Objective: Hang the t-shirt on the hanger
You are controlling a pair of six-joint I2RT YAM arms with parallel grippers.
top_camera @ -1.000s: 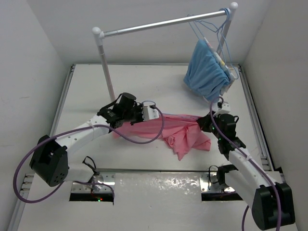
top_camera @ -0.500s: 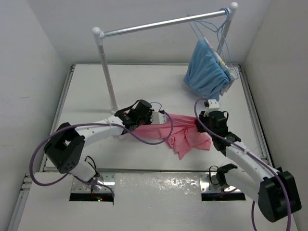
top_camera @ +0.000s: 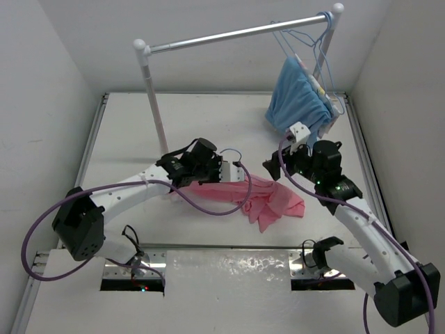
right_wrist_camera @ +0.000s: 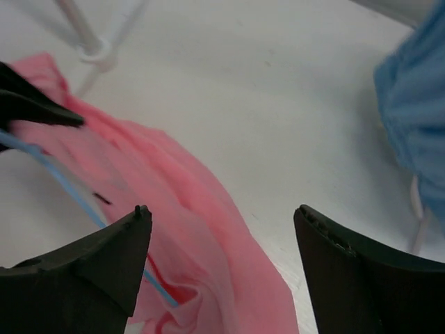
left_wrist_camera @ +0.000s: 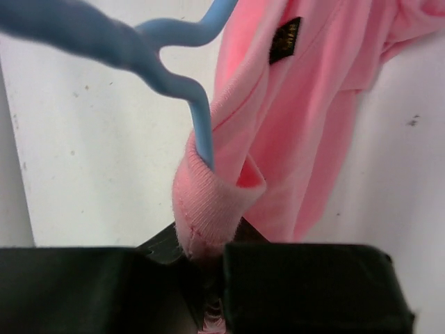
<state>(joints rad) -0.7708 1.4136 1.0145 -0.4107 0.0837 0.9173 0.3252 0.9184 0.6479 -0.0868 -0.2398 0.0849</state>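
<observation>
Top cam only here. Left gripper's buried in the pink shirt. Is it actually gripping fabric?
Observer: Yes. Left wrist view shows the left gripper shut on a ribbed edge of the t-shirt.
Operator: Hanger?
Observer: The hanger runs into that same ribbed fold, just above the gripper.
Operator: Right gripper holding anything?
Observer: No. Right wrist view shows the right gripper open, nothing between its fingers, with the t-shirt below it.
</observation>
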